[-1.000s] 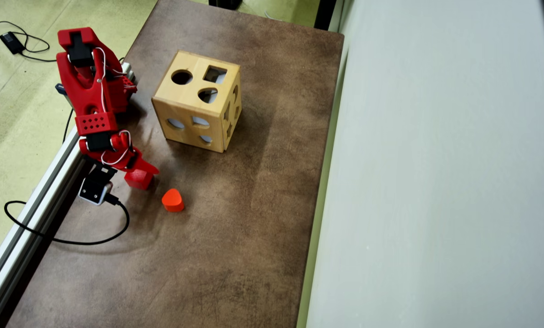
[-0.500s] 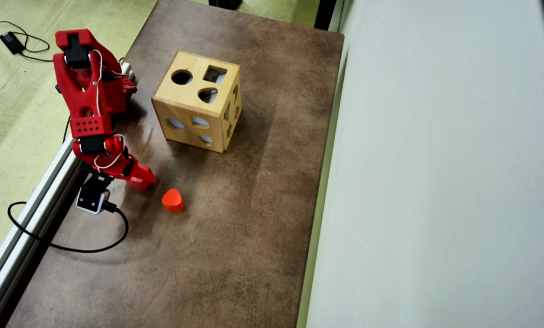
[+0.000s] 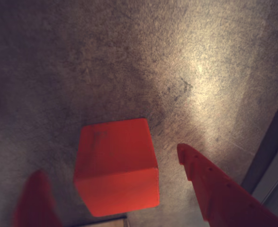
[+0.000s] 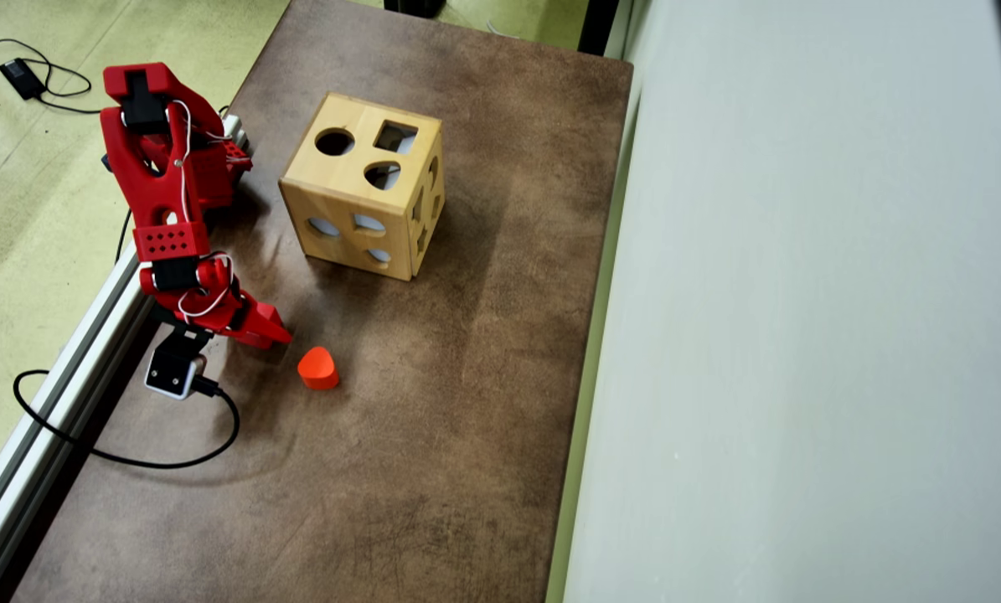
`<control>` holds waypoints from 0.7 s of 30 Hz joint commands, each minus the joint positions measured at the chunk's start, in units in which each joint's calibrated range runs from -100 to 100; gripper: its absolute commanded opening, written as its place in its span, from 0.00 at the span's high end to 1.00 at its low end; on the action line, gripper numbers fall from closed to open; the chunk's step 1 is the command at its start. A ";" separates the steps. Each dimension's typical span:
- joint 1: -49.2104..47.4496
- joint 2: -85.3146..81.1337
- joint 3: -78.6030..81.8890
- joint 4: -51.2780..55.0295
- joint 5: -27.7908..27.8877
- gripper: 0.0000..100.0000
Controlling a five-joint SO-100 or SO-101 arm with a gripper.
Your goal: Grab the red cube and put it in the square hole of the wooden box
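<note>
Red cube (image 3: 116,165) between spread end effector (image 3: 110,189) fingers in wrist view, hidden overhead

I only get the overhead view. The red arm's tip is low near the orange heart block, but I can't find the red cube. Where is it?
Observer: In the wrist view, the red cube sits between the two fingers of the end effector.
Operator: Is it squeezed?
Observer: No. Bare table shows between the cube and the right-hand finger.
Operator: And the other side?
Observer: There is a gap there too, so the end effector is open.
</note>
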 commanded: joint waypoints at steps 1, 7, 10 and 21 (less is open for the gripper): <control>-0.54 -0.58 -1.89 -0.35 -0.10 0.74; -0.54 -0.58 -1.98 -0.43 -0.20 0.86; -0.54 -0.58 -1.98 -0.43 -0.20 0.92; -0.47 -1.69 -1.89 0.69 -0.20 0.98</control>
